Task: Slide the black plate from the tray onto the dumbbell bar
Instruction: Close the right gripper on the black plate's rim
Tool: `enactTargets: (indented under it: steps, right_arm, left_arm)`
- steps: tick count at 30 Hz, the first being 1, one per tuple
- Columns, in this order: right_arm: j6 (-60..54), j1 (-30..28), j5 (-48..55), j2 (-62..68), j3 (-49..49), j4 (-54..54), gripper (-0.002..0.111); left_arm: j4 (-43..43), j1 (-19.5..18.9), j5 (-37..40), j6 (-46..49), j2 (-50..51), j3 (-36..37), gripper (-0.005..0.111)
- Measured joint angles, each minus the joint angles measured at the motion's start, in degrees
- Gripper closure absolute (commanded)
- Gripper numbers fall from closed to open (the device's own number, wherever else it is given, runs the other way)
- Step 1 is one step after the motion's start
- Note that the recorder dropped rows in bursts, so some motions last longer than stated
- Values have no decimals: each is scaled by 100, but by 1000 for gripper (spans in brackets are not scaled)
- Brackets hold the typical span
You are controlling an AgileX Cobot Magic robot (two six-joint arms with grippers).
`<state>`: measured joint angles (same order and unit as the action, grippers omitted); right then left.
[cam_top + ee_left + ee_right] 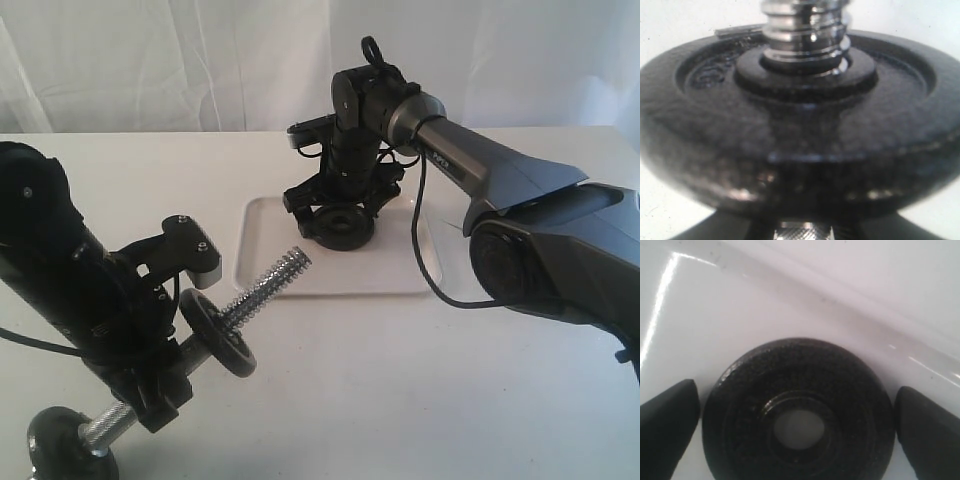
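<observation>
The black plate (346, 228) (800, 390) lies flat on the white tray (400, 278) (740, 315). My right gripper (340, 222) (799, 432) reaches straight down over it, open, one finger (667, 427) on each side of the rim. My left gripper (150, 385) is shut on the dumbbell bar (272, 277) (805, 30) and holds it tilted, its free threaded end pointing up toward the tray. A second black disc (217, 332) (800, 125) sits on the bar just above my left fingers and fills the left wrist view. A third disc (62, 442) is on the bar's low end.
The tray lies mid-table on a white tabletop (420, 380), with a white curtain behind. The right arm's body (550, 230) and its cable (430, 270) reach in from the right, over the tray's right edge.
</observation>
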<state>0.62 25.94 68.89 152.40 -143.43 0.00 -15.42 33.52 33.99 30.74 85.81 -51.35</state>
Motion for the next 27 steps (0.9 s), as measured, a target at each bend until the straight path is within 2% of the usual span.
enactTargets:
  steps: [13,20,22,25,26,27]
  right_arm:
    - [0,0,-160,-231,534,0,4]
    - [0,0,-171,-230,535,0,8]
    - [0,0,-171,-230,535,0,21]
    - [49,0,-187,-256,598,0,57]
    - [56,0,-203,-259,622,0,74]
    - [59,0,-218,-279,673,0,84]
  left_arm:
    - [0,0,0,0,0,0,107]
    - [0,0,0,0,0,0,107]
    - [0,0,0,0,0,0,107]
    - [0,0,0,0,0,0,107]
    - [0,0,0,0,0,0,107]
    - [0,0,0,0,0,0,107]
